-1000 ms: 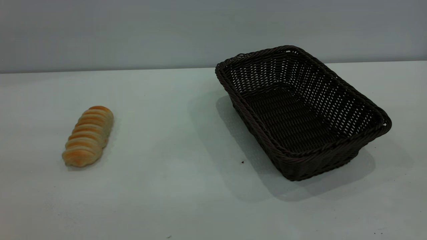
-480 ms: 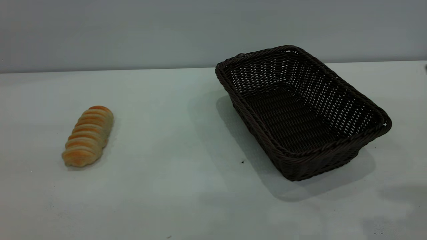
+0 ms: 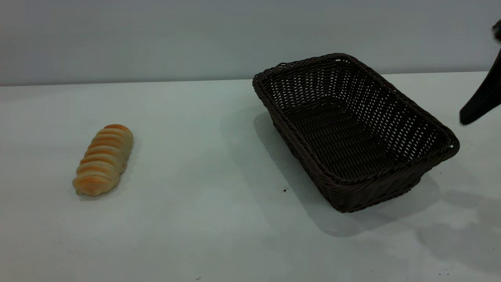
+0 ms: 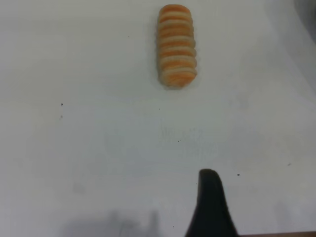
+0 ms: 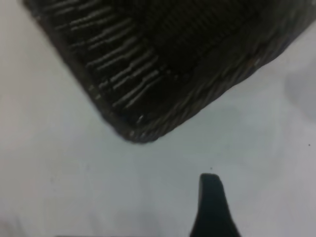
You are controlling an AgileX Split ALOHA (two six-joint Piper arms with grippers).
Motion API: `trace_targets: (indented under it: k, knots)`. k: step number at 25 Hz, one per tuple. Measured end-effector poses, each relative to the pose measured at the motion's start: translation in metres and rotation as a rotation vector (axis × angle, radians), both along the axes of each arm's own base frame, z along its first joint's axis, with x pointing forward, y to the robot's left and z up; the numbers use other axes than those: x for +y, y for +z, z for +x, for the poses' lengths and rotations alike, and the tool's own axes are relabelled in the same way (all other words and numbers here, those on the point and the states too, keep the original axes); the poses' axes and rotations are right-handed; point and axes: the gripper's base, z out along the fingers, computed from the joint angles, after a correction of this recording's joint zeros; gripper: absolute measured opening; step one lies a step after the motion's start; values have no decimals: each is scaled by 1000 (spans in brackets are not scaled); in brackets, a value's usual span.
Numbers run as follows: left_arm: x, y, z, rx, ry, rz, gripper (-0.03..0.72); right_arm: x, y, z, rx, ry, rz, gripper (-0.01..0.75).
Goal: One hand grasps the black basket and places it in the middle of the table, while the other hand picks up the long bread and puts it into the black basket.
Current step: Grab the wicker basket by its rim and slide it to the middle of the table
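**Right arm edges toward basket as bread lies apart**

Exterior view: the black basket (image 3: 354, 133) sat on the right half of the table (image 3: 203, 219), set at an angle, open side up and with nothing inside it. The long bread (image 3: 103, 159) lay on the left half of the tabletop, well apart from the basket. At the right edge of the scene a dark finger of the right gripper (image 3: 480, 100) hung above the table, near the basket's right corner but not touching it. Only that one finger showed, so how far the pincer was open could not be told from here, and it had hold of nothing that could be seen. The left arm did not appear in this view.

Left wrist view: the long bread (image 4: 177, 45) lay on the pale tabletop well ahead of the left gripper (image 4: 211, 205), of which a single dark fingertip showed. Its opening could not be told; it touched nothing.

Right wrist view: a corner of the black basket (image 5: 163, 84) filled the area ahead of the right gripper (image 5: 212, 205). One dark fingertip was in sight, apart from the braided rim, over bare table (image 5: 64, 187). The pincer's opening could not be told here either.
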Motion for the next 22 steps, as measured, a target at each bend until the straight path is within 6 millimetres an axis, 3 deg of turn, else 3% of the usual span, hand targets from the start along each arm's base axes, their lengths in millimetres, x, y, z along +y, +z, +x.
trace_targets:
  k: [11,22]
  knots:
    - [0,0,0,4,3,3,563,22,-60,22,93,-128,11,548]
    - [1,-1,-1,21,5,14,563,26,-60,30,44,-168,71,548]
